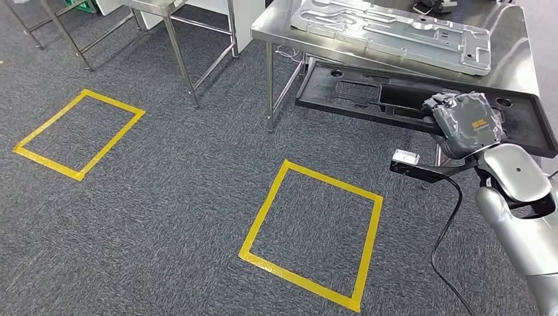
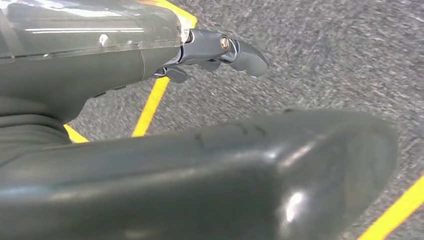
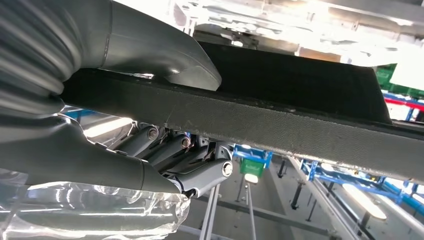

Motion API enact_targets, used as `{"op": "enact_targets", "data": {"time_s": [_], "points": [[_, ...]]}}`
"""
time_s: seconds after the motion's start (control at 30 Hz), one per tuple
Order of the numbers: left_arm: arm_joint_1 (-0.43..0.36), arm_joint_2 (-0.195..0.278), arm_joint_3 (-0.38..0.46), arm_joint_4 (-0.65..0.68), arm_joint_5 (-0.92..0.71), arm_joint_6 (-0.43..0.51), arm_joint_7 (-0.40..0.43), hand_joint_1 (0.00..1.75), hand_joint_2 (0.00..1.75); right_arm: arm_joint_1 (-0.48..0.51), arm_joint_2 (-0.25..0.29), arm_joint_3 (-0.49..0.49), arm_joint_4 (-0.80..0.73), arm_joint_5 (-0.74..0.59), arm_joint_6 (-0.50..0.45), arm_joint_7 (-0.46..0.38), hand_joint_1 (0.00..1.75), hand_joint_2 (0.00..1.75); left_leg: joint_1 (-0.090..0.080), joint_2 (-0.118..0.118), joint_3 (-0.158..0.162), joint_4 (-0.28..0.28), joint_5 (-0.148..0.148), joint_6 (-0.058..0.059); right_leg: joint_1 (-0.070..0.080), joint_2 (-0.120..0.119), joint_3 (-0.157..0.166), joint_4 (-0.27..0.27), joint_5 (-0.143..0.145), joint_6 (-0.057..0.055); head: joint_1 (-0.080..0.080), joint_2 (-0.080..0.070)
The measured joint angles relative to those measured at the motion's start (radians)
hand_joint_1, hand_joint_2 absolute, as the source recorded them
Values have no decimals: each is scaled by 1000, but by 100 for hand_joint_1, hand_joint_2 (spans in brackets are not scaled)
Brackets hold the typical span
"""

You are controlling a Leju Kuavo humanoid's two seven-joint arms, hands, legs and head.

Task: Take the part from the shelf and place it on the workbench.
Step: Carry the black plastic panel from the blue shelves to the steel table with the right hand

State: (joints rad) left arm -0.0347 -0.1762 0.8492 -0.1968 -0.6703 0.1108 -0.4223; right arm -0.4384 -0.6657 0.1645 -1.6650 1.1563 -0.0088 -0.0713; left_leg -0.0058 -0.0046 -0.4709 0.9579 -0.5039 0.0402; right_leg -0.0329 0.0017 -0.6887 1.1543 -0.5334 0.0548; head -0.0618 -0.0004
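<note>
Right hand [image 1: 468, 122] grips black part [image 1: 368, 92] beside steel workbench [image 1: 520, 72].

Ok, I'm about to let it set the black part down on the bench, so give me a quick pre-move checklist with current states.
1. Right hand grips the black part: ok; thumb on one face, fingers on the other in the right wrist view.
2. Part level: cannot tell.
3. Workbench has free space: not ok; a silver panel covers much of it.
4. Left hand holds nothing: ok.
5. Part already supported by the bench: cannot tell.
</note>
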Motion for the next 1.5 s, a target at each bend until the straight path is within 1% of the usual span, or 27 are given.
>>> {"op": "enact_targets", "data": {"time_s": [0.07, 0.1, 0.23, 0.3, 0.37, 0.43, 0.47, 0.5, 0.57, 0.6, 0.63, 0.67, 0.73, 0.8, 0.9, 0.93, 0.97, 1.0, 1.03, 1.1, 1.13, 1.2, 1.3, 1.4, 1.43, 1.47, 1.5], "points": [[2, 0, 0, 0, 0, 0, 0, 0, 0, 2, 1, 2, 3, 0, 0, 0, 175, 175, -1, 2, 32, 4, -33, -12, 2, -14, 10, -102, 108, -5, 1, 0], [1, 0, 0, 1, 0, 0, 0, 0, 0, 3, 0, 3, 4, 0, 0, 0, 175, 175, 0, 3, 42, 4, -47, -19, 6, -17, 12, -127, 137, -13, 1, 0], [-6, 0, 0, 1, 0, 0, 0, 0, 0, -2, -1, -1, 3, 2, -1, 1, 175, 175, 3, 9, 41, 51, -56, -38, 12, -5, 40, -135, 113, -52, 1, 0], [-8, 0, 0, 1, -2, 0, 0, 0, 0, -6, -2, -2, 1, 2, -1, 2, 175, 175, 6, 9, -33, 174, -61, -46, 12, 0, 70, -140, 93, -64, 0, 0], [-7, 0, 0, 1, -3, -1, 0, 0, 0, -4, -2, -1, 1, 2, -2, 3, 175, 175, 7, 9, -136, 305, -111, -51, 14, 2, 101, -142, 66, -69, 0, 0], [-4, 0, 0, 1, -5, -1, 2, 0, 0, 6, -1, 0, 0, 2, -2, 6, 175, 175, 5, 9, -206, 337, -158, -48, 16, 5, 139, -142, 35, -70, 1, 0], [-3, 0, 0, 1, -7, -1, 4, 0, 0, 14, -1, -1, -2, 4, -2, 9, 175, 175, 3, 8, -221, 307, -149, -42, 16, 7, 160, -143, 19, -70, 1, 0], [-1, 1, 0, 1, -9, -1, 5, 0, 0, 22, -1, -2, -6, 6, -2, 14, 175, 175, -2, 8, -225, 251, -107, -33, 16, 8, 181, -143, 3, -69, 1, 0], [4, 4, 0, 1, -12, -1, 9, 0, 0, 47, 2, -5, -13, 11, -5, 20, 175, 175, -15, 3, -222, 133, 37, -12, 16, 11, 213, -147, -26, -64, 1, 0], [5, 6, 0, 1, -13, -2, 11, 0, 0, 62, 3, -6, -17, 14, -6, 23, 175, 175, -19, 0, -217, 98, 88, -5, 16, 14, 224, -152, -36, -58, 1, 0], [6, 8, 0, 1, -15, -3, 12, 0, 0, 78, 4, -9, -23, 17, -7, 25, 175, 175, -22, -3, -211, 79, 115, 2, 15, 15, 233, -157, -42, -52, 1, 0], [4, 9, 0, 1, -18, -4, 13, 0, 0, 91, 5, -12, -31, 21, -7, 27, 175, 175, -23, -4, -202, 73, 108, 6, 15, 16, 241, -161, -41, -44, 0, 0], [2, 8, 0, 1, -21, -8, 12, 0, 0, 109, 5, -22, -49, 33, -4, 34, 175, 175, -20, -3, -168, 40, 101, 13, 13, 14, 237, -136, -26, -35, 0, 0], [-1, 7, 0, 1, -22, -10, 10, 0, 0, 115, 6, -28, -58, 45, 0, 40, 175, 175, -14, -3, -128, 6, 96, 16, 12, 11, 185, -46, -22, -32, 0, 0], [-5, 5, 0, 1, -26, -15, 10, 0, 0, 130, 11, -29, -62, 50, 9, 45, 175, 175, -11, -3, -77, -18, 71, 13, 10, 10, 66, 88, -95, -27, 0, 0], [-5, 5, 0, 1, -27, -16, 10, 0, 0, 137, 13, -30, -63, 46, 14, 45, 175, 175, -10, -2, -61, -20, 60, 11, 8, 9, 41, 93, -112, -24, 0, 0], [-4, 4, 0, 1, -29, -18, 10, 0, 0, 143, 13, -32, -66, 40, 19, 46, 175, 175, -9, 0, -42, -20, 45, 9, 4, 6, 30, 66, -103, -17, 1, 0], [-3, 4, 0, 1, -31, -20, 10, 0, 0, 148, 13, -36, -68, 34, 25, 46, 175, 175, -8, 3, -23, -20, 30, 6, 0, -2, 29, 17, -65, -10, 1, 0], [0, 4, 0, 1, -31, -21, 10, 0, 0, 151, 14, -41, -70, 28, 29, 46, 175, 175, -8, 6, -6, -19, 14, 1, -4, -22, 33, -45, 1, -2, 1, 0], [4, 4, 0, 1, -32, -23, 10, 0, 0, 155, 17, -50, -73, 21, 37, 47, 175, 175, -10, 16, 22, -11, -16, -12, -1, -60, 38, -130, 104, -6, 1, 0], [4, 5, 0, 1, -32, -23, 9, 0, 0, 157, 18, -52, -74, 18, 41, 47, 175, 175, -11, 23, 31, -9, -29, -20, 3, -68, 37, -142, 127, -16, 1, 0], [1, 6, 0, 1, -33, -23, 9, 0, 0, 156, 20, -57, -80, 15, 47, 46, 175, 175, -11, 35, 41, 1, -43, -32, 9, -48, 40, -135, 118, -40, 2, 0], [-5, 6, 0, 1, -33, -23, 7, 0, 0, 145, 20, -69, -88, 15, 48, 44, 175, 175, -1, 27, 3, 98, -64, -44, 8, -17, 63, -137, 101, -62, 1, 0], [-7, 6, 0, 1, -32, -23, 6, 0, 0, 131, 25, -71, -89, 23, 46, 44, 175, 175, 5, 16, -128, 294, -138, -51, 12, 13, 85, -139, 83, -71, 1, 0], [-7, 6, 0, 1, -32, -22, 6, 0, 0, 129, 27, -71, -89, 27, 45, 43, 175, 175, 5, 15, -161, 324, -148, -51, 14, 24, 94, -139, 76, -71, 1, 0], [-6, 5, 0, 1, -31, -22, 6, 0, 0, 125, 30, -71, -89, 30, 44, 43, 175, 175, 5, 14, -178, 317, -134, -48, 16, 35, 103, -139, 70, -71, 1, 0], [-5, 5, 0, 1, -31, -21, 6, 0, 0, 120, 33, -70, -88, 31, 44, 43, 175, 175, 4, 11, -178, 275, -95, -42, 18, 47, 113, -139, 64, -71, 1, 0]]}}
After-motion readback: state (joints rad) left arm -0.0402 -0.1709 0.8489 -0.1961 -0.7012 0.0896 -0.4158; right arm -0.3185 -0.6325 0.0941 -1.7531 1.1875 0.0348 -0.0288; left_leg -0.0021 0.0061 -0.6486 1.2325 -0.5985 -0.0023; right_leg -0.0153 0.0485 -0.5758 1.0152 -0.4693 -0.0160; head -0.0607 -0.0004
